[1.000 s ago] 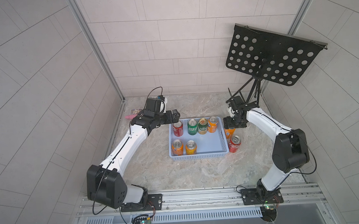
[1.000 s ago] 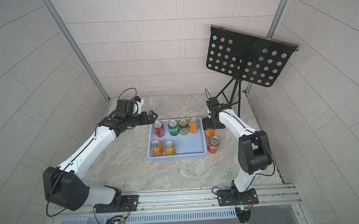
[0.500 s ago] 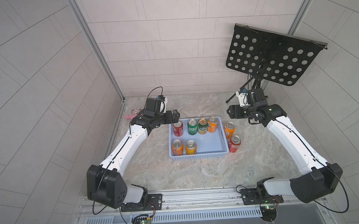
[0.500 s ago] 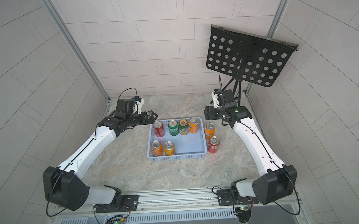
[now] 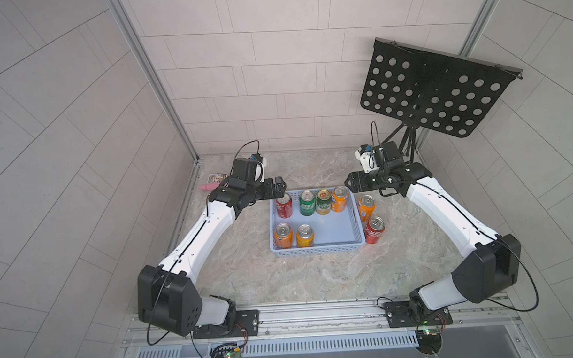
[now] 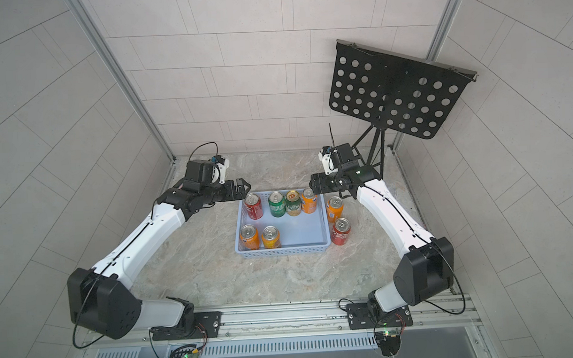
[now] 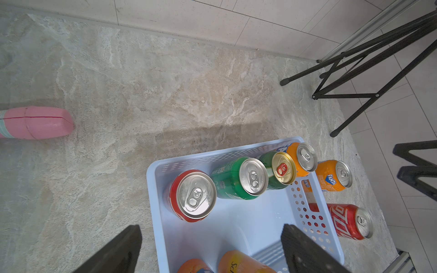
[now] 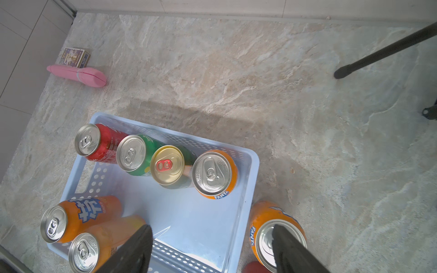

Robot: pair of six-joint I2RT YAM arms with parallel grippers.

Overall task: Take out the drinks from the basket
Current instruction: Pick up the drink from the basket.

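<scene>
- Left claw (image 5: 280, 186) is hanging wide open and empty by the basket's (image 5: 315, 250) far-left corner, near red can (image 5: 284, 205).
- Right claw (image 5: 349, 183) is gaping, gripping nothing, by the far-right corner.
- Six drinks (image 5: 307, 203) are standing inside the basket.
- Orange can (image 5: 366, 208) and second red can (image 5: 374, 229) are standing on the worktop (image 5: 316, 278), just beside the basket's right side.

A pale blue perforated plastic basket (image 5: 318, 250) sits on a marbled stone surface (image 5: 316, 281). Inside, a red aluminium can (image 5: 284, 205), two green aluminium cans (image 5: 307, 203) and an orange aluminium can (image 5: 339, 199) line its back wall. A pair of orange cans (image 5: 283, 235) stands front left. Beside its right wall, a lone orange can (image 5: 366, 207) stands behind a second red can (image 5: 374, 229).
</scene>
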